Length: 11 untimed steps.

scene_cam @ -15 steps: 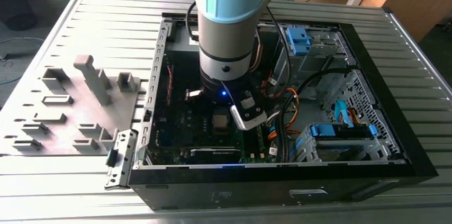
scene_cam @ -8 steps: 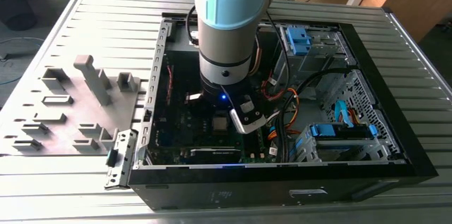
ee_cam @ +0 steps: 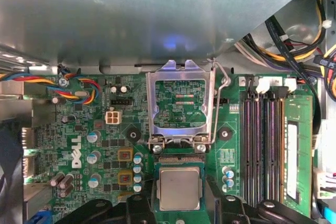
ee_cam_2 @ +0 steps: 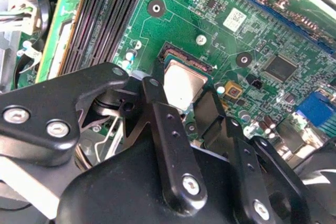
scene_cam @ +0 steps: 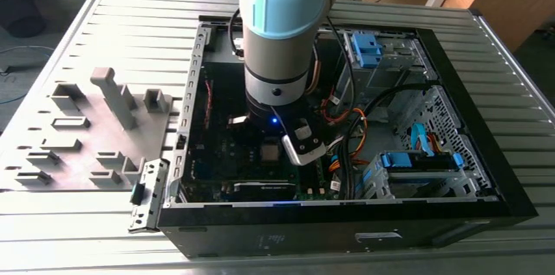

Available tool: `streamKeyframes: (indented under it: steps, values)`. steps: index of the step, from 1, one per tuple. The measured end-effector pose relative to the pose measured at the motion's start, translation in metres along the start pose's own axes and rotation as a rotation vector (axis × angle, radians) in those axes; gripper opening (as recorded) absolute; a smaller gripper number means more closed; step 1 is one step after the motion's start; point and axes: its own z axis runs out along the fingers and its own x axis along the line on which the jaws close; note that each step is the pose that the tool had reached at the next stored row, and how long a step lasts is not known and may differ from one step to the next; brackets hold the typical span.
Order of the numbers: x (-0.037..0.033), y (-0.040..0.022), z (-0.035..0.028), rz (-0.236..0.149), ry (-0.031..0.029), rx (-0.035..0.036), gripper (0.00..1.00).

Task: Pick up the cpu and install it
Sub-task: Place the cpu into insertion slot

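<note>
Black fingers (ee_cam: 139, 205) of your gripper (ee_cam: 182, 199) are closed, one on each side of the cpu (ee_cam: 179, 187) — you grip it. The cpu is held close above its socket (ee_cam: 181, 159) on the green motherboard (ee_cam: 105, 150), just beside the raised metal load frame (ee_cam: 178, 103) — memory slots (ee_cam: 262, 145) run a little further off.

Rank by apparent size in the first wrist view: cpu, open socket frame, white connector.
1. socket frame, largest, though it stands raised and may be nearer the camera.
2. cpu.
3. white connector, clearly smallest.
</note>
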Motion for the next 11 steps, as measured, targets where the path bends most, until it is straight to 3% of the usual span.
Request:
streamKeyframes:
  steps: [11]
  values:
    - [0.0000, -0.0002, 0.0023, 0.000, -0.0001, -0.0002, 0.47]
